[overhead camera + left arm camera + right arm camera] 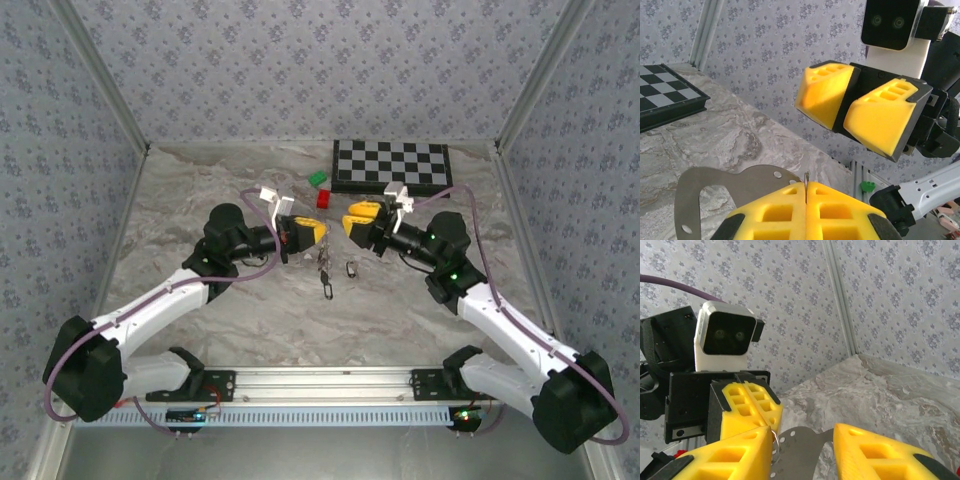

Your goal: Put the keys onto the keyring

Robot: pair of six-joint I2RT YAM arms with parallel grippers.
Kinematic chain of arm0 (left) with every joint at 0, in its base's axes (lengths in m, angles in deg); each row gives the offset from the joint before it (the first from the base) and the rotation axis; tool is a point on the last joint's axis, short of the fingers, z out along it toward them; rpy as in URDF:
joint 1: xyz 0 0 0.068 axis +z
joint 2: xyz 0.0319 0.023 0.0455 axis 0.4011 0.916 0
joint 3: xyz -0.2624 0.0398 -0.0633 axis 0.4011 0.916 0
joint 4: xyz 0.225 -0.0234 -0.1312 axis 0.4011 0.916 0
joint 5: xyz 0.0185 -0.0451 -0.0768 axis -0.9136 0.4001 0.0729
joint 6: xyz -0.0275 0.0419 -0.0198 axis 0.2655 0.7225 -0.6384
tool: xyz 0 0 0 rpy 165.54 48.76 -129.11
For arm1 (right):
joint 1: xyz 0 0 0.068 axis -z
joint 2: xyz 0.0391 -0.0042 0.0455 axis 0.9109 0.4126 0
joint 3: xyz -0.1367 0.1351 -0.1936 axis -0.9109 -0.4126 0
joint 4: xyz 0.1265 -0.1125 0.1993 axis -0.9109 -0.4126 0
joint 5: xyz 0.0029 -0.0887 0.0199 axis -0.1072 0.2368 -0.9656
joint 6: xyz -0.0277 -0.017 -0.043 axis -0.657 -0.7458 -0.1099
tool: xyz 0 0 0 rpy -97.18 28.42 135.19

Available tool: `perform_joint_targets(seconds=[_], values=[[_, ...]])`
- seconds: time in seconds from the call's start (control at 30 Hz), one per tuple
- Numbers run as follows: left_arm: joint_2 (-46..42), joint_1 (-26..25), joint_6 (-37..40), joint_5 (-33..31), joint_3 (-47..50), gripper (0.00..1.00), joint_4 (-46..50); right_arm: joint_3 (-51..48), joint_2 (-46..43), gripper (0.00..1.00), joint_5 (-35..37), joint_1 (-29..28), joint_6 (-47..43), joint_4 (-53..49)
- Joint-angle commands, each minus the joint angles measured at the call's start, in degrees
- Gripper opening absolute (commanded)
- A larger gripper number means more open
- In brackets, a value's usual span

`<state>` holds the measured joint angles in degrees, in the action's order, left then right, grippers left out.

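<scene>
Silvery keyring (775, 438) sat barely pinched in my closed left tool (806, 187) and could have slipped free had my open right tool (802, 436) nudged it.

Top view looks down from behind; left wrist closely faces the right tool (849, 111), right wrist the left tool (754, 404).
</scene>
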<state>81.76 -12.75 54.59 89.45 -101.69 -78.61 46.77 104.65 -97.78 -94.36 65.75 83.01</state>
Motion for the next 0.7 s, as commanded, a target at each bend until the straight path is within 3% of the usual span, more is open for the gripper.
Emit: perform_joint_targets(seconds=[0.0,0.47,0.67], values=[[-1.61,-0.18,0.45,-1.27,-2.36,0.00,0.22,-0.62,-1.01,0.37,1.55,-0.09,-2.43,-3.02],[-0.22,-0.24,0.37,-7.41,-5.84,0.00,8.52,2.84,0.20,0.37,4.75,-2.95,-8.88,-13.38],[0.50,-0.19,0.23,-7.13,-6.53,0.00,9.91,3.99,1.05,0.37,4.91,-2.97,-9.28,-15.18]])
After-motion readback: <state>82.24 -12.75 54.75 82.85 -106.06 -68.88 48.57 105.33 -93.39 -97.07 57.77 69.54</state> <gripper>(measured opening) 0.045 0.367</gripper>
